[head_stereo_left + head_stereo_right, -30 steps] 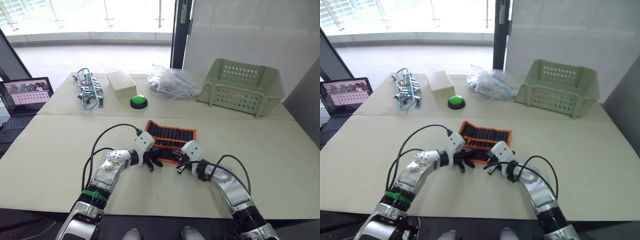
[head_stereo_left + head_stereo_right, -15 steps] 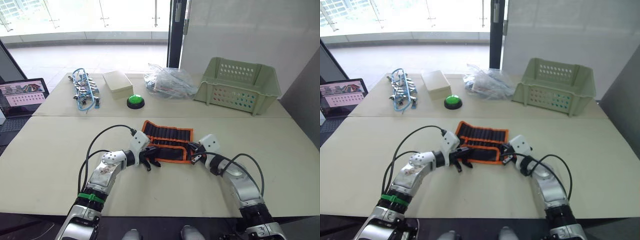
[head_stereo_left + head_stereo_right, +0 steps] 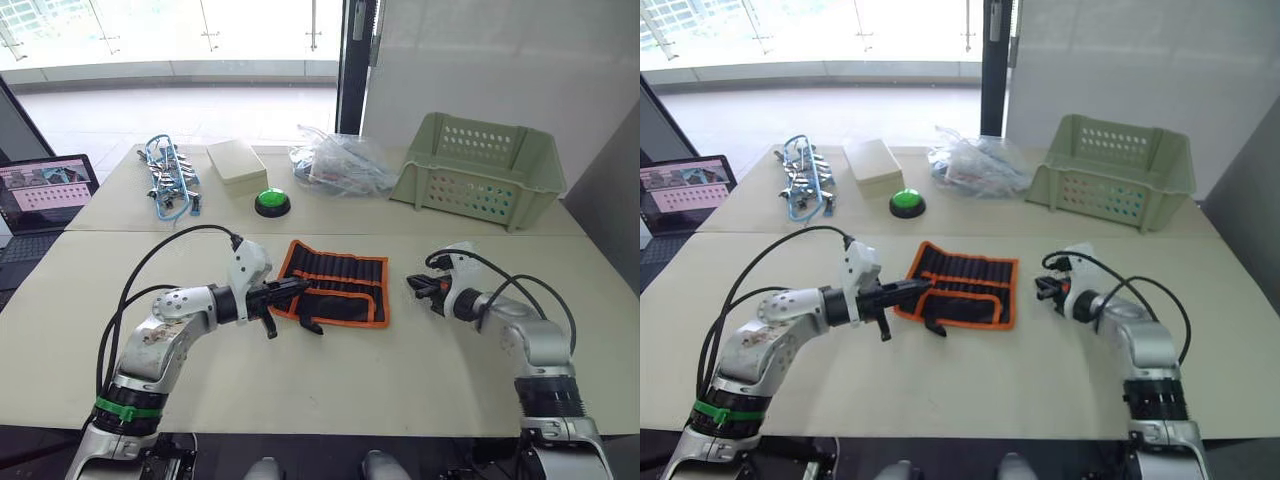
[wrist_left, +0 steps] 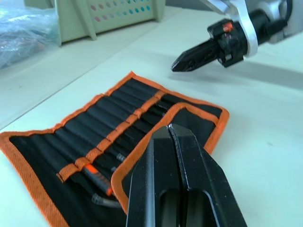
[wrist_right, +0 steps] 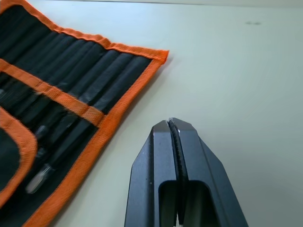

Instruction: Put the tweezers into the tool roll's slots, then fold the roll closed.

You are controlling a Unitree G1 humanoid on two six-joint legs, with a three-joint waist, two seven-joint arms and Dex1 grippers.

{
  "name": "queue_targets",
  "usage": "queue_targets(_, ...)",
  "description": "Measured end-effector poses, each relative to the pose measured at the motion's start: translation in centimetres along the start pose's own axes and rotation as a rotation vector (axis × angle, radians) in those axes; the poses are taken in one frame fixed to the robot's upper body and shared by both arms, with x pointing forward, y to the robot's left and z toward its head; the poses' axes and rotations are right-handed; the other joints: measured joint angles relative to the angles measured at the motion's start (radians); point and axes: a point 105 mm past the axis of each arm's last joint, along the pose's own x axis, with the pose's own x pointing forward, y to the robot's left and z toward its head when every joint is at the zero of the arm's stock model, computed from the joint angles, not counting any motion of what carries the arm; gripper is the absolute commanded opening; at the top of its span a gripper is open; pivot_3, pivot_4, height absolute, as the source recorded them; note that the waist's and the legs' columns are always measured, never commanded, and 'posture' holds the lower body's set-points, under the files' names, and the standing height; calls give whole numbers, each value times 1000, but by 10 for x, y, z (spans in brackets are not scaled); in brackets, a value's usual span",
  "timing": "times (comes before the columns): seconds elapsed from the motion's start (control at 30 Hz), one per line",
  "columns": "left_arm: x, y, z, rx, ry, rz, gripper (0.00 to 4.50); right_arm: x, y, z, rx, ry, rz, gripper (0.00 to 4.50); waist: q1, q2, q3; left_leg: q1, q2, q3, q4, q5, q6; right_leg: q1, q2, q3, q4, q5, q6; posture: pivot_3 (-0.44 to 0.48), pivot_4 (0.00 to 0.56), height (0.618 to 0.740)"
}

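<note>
The tool roll (image 3: 335, 283) lies open and flat on the table, black with orange edging, its near flap (image 4: 189, 113) folded up over the pockets. Slim dark tweezers (image 5: 45, 172) sit in the slots, with thin metal tips showing. A black strap (image 3: 310, 325) trails off its near edge. My left gripper (image 3: 300, 285) is shut with nothing in it, its tips over the roll's left edge. My right gripper (image 3: 412, 283) is also shut and holds nothing. It hovers a little off the roll's right edge and points at it.
At the back stand a green plastic basket (image 3: 480, 170) on the right, a clear plastic bag (image 3: 340, 160), a green button (image 3: 272, 201), a beige box (image 3: 238, 163) and a blue-corded tool cluster (image 3: 170, 180). A laptop (image 3: 45, 190) sits at far left.
My right gripper has drawn away rightward from the roll's right edge. My left arm has pulled back to the left, its tips now at the roll's left edge. The roll has not moved.
</note>
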Motion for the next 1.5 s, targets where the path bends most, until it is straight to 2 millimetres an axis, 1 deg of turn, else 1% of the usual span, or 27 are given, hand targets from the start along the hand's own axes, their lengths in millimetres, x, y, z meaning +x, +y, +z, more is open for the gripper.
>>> queue_targets(0.1, -8, 0, -3, -2, 29, -20, 0, -8, 6, 4, 111, 37, 83, 1175, 0, 0, 0, 0, 0, 0, 0, 0, 0, 0, 0, 0, 0, 0, 0, 0, 150, 740)
queue_targets(0.13, -10, 0, -2, -4, 35, -23, 0, -10, 10, 6, 138, 42, 112, 1561, 0, 0, 0, -1, 0, 0, 0, 0, 0, 0, 0, 0, -1, 0, 0, 0, 150, 740)
queue_targets(0.23, -22, 1, 3, -20, 52, -29, 0, -14, 20, 6, 206, 80, 186, 2560, -1, 0, 1, -1, 0, 0, 0, 0, 0, 0, 0, 0, -1, 0, 0, 0, 150, 740)
queue_targets(0.33, -33, 1, 9, -44, 59, -31, 838, -17, 24, 0, 253, 127, 220, 3615, -1, 0, 1, -1, 0, 0, 0, 0, 0, -1, 0, 0, -1, 0, 0, 0, 150, 740)
queue_targets(0.4, -43, 0, 9, -73, 74, -28, 1518, -20, 26, -3, 275, 156, 240, 4286, -2, 1, 1, -1, 0, 0, 0, 0, 1, -1, 0, 0, -1, 0, 0, 0, 150, 740)
queue_targets(0.43, -49, 0, 8, -84, 81, -21, 1831, -21, 26, -4, 281, 168, 242, 4500, -2, 1, 2, -1, 0, 0, 0, 0, 1, -1, 0, 0, -1, 0, 0, 0, 150, 740)
queue_targets(0.53, -64, -1, 11, -100, 90, -2, 2798, -22, 27, -9, 310, 205, 248, 4500, -3, 1, 2, -1, 1, 0, 0, 0, 1, -1, 0, 0, -1, 0, 0, 0, 150, 740)
queue_targets(0.63, -75, -3, 13, -110, 98, 10, 3838, -20, 26, -9, 332, 217, 247, 4500, -3, 1, 2, -1, 1, 1, 0, 0, 1, -1, 1, 0, -1, 0, 0, 0, 150, 740)
queue_targets(0.7, -82, -6, 9, -130, 120, 17, 4442, -17, 25, -8, 358, 223, 251, 4500, -6, 0, 2, -1, 2, 1, -1, 0, 1, -1, 1, 0, -2, 0, 0, 0, 150, 740)
queue_targets(0.8, -88, -14, 2, -157, 156, 8, 4442, -14, 27, -10, 392, 225, 266, 4500, -11, 0, 2, 0, 3, 1, -1, 0, 1, 0, 2, 0, -2, 0, 0, 0, 150, 740)
queue_targets(0.9, -91, -21, -4, -165, 182, 3, 4442, -9, 35, -8, 450, 239, 302, 4500, -23, 0, 2, 0, 5, 1, -1, 0, 1, 0, 4, 0, -1, 0, 0, 0, 150, 740)
queue_targets(0.97, -94, -23, -6, -150, 190, 16, 4442, -6, 44, -10, 483, 253, 345, 4500, -26, 0, 2, 1, 7, 1, -2, 0, 1, -1, 6, 0, -1, -1, -1, 0, 150, 740)
queue_targets(1.1, -101, -24, -11, -143, 208, 56, 4442, 0, 53, -10, 504, 270, 375, 4500, -28, 0, 2, 2, 8, 2, -4, 0, 1, -1, 8, 0, -1, -1, -3, 0, 150, 740)
queue_targets(1.23, -103, -27, -14, -137, 213, 72, 4442, 3, 55, -10, 518, 274, 385, 4500, -26, 0, 2, 3, 8, 2, -7, 0, 1, -1, 8, 0, -2, -1, -4, 0, 150, 740)
queue_targets(1.5, -105, -25, -16, -128, 214, 115, 4442, 11, 54, -7, 572, 276, 403, 4500, -28, 0, 2, 5, 9, 3, -9, 0, 1, -1, 8, 1, -2, -1, -5, 0, 150, 740)
